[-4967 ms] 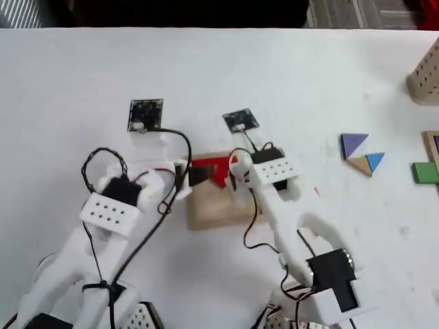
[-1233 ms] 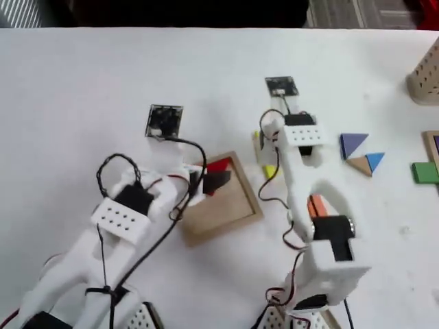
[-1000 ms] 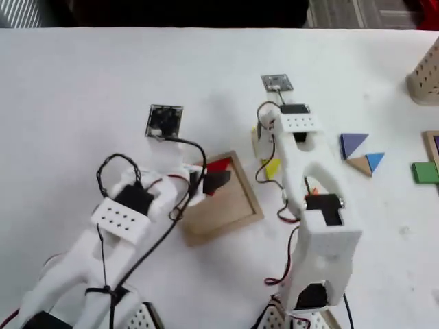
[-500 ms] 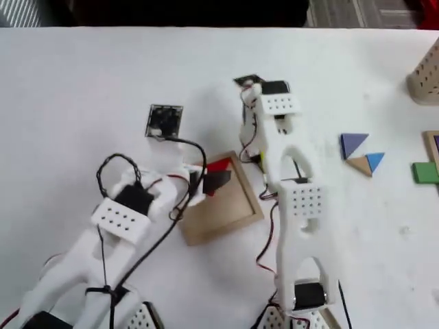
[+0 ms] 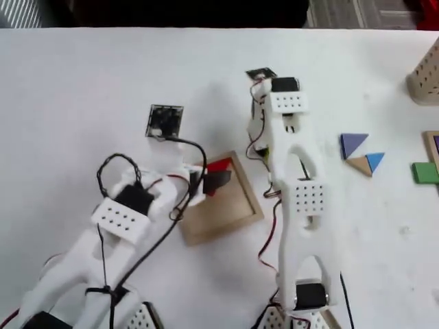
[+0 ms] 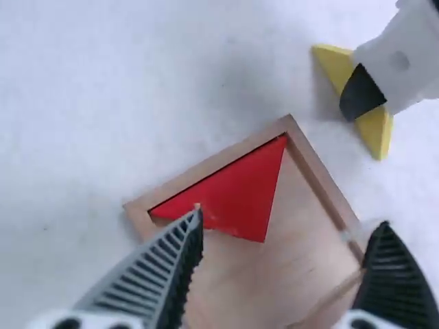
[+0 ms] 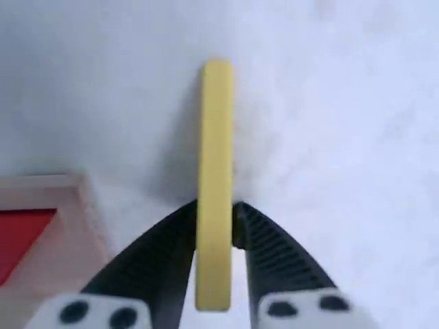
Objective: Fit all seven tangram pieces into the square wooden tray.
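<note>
Holding a yellow triangular wooden piece [image 7: 216,137] on edge, right gripper [image 7: 214,205] is clamped on it just outside the square wooden tray [image 6: 206,163] corner. Over the tray, left gripper [image 6: 288,223] hangs with jaws spread wide. Inside, red triangular piece [image 6: 236,199] lies flat in one corner. Farther off: purple triangle [image 5: 352,143], blue triangle [image 5: 374,160], tan triangle [image 5: 359,164].

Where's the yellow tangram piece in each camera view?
High view: yellow piece, a sliver beside the right arm, near the tray.
Left wrist view: beyond the tray's corner, in the right gripper.
Right wrist view: standing on edge between its fingers.
Shared landmark: the red triangle in the tray.
</note>
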